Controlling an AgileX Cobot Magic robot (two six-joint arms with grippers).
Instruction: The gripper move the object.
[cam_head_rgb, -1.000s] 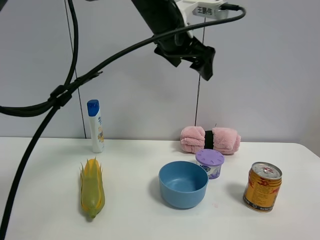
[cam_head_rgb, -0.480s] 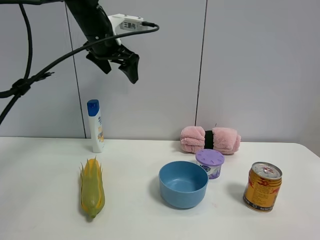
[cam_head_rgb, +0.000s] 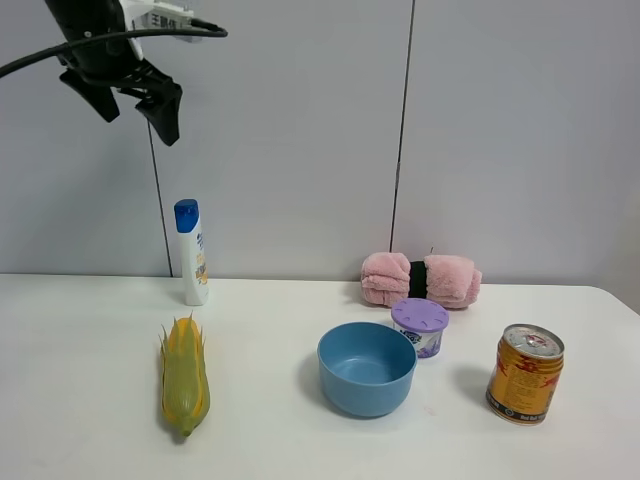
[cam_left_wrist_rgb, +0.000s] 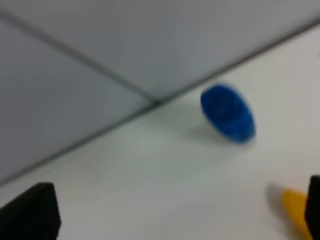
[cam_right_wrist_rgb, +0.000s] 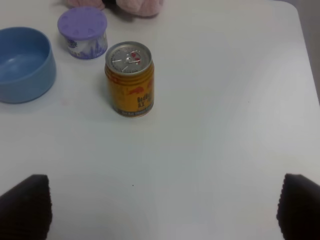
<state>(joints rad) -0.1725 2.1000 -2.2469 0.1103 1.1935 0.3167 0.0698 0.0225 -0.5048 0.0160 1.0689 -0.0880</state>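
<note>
The small round tub with the lilac lid (cam_head_rgb: 420, 326) stands on the white table between the blue bowl (cam_head_rgb: 366, 367) and the pink towel roll (cam_head_rgb: 421, 279). It also shows in the right wrist view (cam_right_wrist_rgb: 82, 32). My left gripper (cam_head_rgb: 138, 120) hangs open and empty high at the upper left, far from the tub. The left wrist view is blurred, with its gripper (cam_left_wrist_rgb: 170, 215) open. My right gripper (cam_right_wrist_rgb: 162, 210) is open and empty above the table, apart from the tub; it is out of the exterior view.
A gold drink can (cam_head_rgb: 525, 372) stands right of the bowl and shows in the right wrist view (cam_right_wrist_rgb: 131, 77). A corn cob (cam_head_rgb: 185, 377) lies at the left. A white bottle with a blue cap (cam_head_rgb: 191, 251) stands by the back wall.
My left arm has swung across the top of the exterior view from above the middle to the upper left. Nothing on the table has moved.
</note>
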